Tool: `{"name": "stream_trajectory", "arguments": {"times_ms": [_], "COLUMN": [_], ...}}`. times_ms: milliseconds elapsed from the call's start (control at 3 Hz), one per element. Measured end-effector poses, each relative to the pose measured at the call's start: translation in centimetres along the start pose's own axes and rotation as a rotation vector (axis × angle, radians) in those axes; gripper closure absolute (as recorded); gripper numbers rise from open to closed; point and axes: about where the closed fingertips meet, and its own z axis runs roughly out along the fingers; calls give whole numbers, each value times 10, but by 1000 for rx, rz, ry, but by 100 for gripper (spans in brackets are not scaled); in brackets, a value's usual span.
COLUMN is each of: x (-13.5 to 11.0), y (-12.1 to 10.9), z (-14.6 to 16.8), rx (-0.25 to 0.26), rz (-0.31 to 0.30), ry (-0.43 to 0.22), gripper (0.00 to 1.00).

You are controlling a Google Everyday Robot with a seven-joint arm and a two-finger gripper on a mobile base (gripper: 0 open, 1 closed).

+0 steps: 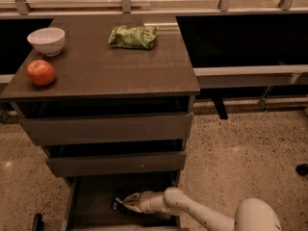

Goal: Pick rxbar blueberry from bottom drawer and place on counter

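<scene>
The bottom drawer (91, 196) is pulled open below the two upper drawers. The rxbar blueberry (119, 205), a small dark bar with pale print, is held in my gripper just above the drawer floor near the middle. My gripper (126, 202) reaches into the drawer from the right on a white arm, and its tips are at the bar's right end. Only the bar's left part shows; the rest is hidden by the gripper. The counter (106, 66) is the dark brown top of the cabinet above.
On the counter are a white bowl (46, 40) at the back left, a red apple (41, 72) at the left edge and a crinkled green chip bag (133, 36) at the back. A railing runs behind. Speckled floor (245, 158) lies to the right.
</scene>
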Motion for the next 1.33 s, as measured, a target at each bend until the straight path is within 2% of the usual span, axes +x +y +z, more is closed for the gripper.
{"name": "stream_trajectory", "arguments": {"times_ms": [333, 667, 1000, 1333], "x": [-46, -76, -118, -163], "y": [14, 23, 33, 43], "z": [-12, -21, -47, -95], "rx": [-63, -101, -110, -82], "rz": [-50, -89, -158, -225], "ry": [-32, -61, -112, -149], "gripper": [100, 100, 100, 100]}}
